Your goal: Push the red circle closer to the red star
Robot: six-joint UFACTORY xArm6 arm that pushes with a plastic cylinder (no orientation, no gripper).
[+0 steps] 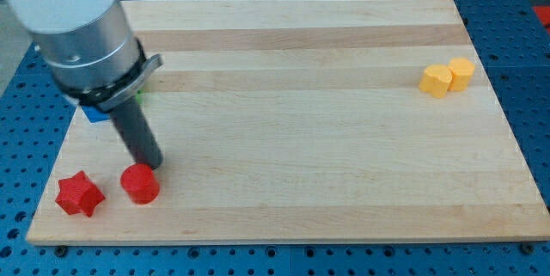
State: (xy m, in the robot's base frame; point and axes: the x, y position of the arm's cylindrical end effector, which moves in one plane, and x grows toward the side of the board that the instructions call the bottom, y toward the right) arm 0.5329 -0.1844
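Look near the bottom left corner of the wooden board (301, 138). The red circle (140, 183) sits there, just beside the red star (79, 194), with only a small gap between them. So the job looks almost done; one more little push toward the board's left edge would bring them together. My tip (151, 166) is right at the circle's top right side, touching it or nearly so. There is no pincer here, only a rod, so nothing opens or shuts. Two yellow blocks (447, 77) wait near the right edge. A blue block (94, 113) peeks out behind the arm. The board lies on a blue table with holes (17, 242).
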